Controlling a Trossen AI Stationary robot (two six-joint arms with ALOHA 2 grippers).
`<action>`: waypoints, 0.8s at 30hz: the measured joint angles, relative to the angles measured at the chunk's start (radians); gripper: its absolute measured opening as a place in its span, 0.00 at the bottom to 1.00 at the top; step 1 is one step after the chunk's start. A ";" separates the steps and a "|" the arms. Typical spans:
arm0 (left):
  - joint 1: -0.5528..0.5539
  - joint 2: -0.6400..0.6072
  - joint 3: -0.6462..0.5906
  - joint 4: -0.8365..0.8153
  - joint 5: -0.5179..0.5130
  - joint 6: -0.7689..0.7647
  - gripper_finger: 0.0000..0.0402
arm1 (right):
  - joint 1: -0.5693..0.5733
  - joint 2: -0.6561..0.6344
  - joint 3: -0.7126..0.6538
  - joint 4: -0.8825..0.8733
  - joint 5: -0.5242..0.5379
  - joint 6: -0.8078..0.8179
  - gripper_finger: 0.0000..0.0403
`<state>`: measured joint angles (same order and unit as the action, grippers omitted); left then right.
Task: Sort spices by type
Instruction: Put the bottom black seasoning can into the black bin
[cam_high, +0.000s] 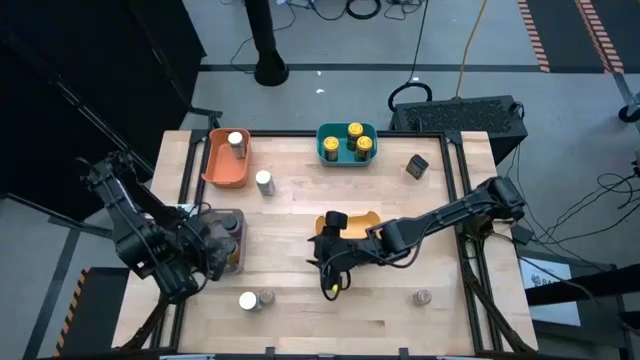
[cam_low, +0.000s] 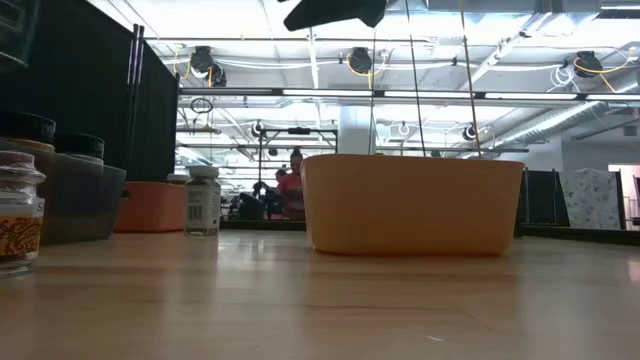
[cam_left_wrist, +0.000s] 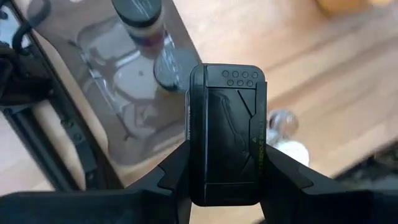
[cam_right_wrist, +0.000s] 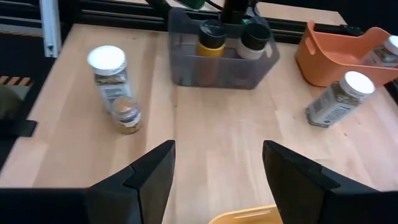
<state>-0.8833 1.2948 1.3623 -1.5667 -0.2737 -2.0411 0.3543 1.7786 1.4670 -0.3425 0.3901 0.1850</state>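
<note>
While both dark arms hang high over the pale wooden table (cam_high: 300, 310), the left gripper (cam_high: 205, 255) sits at the left of the high view, by the smoky grey see-through plastic bin (cam_high: 228, 262). Its fingers are closed on a dark, boxy thing, seen in the middle of its own camera's view. Two dark-lidded spice jars (cam_right_wrist: 211, 38) stand inside that bin, one with a yellow body and one paler.

Lower left of centre, near the table's front edge, a white-lidded cylindrical jar (cam_high: 247, 301) and a smaller clear-topped jar (cam_high: 267, 298) stand just beside each other. Upper left, the orange rectangular plastic bin (cam_high: 218, 165) holds one white-lidded jar (cam_high: 236, 142), and another white-lidded glass jar (cam_high: 264, 182) stands upright on the bare wood just right of it.

At centre, the yellow-orange plastic bin (cam_high: 362, 218) is partly covered by the right gripper (cam_high: 331, 262), which reaches in from the right. Its fingers (cam_right_wrist: 292, 177) stand spread apart with nothing between them, above the wood and the bin's near rim.

Upper centre, the teal plastic bin (cam_high: 325, 145) holds three yellow-lidded jars (cam_high: 354, 131). To the right, a small dark square-looking jar (cam_high: 417, 166) sits alone near the table's far edge, and a little grey-topped jar (cam_high: 422, 297) stands lower right, well apart from the rest.
</note>
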 joint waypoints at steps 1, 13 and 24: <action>0.000 0.000 -0.009 -0.001 -0.018 -0.017 0.34 | -0.005 0.000 0.000 -0.001 0.000 -0.006 0.56; 0.010 -0.062 -0.133 -0.004 0.043 -0.102 0.34 | -0.047 0.000 0.000 0.000 -0.004 -0.048 0.56; 0.031 -0.164 -0.174 -0.004 -0.065 -0.127 0.34 | -0.061 0.000 0.000 0.000 -0.004 -0.066 0.56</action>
<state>-0.8524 1.1303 1.1885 -1.5706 -0.3388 -2.1677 0.2931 1.7786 1.4670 -0.3428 0.3859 0.1188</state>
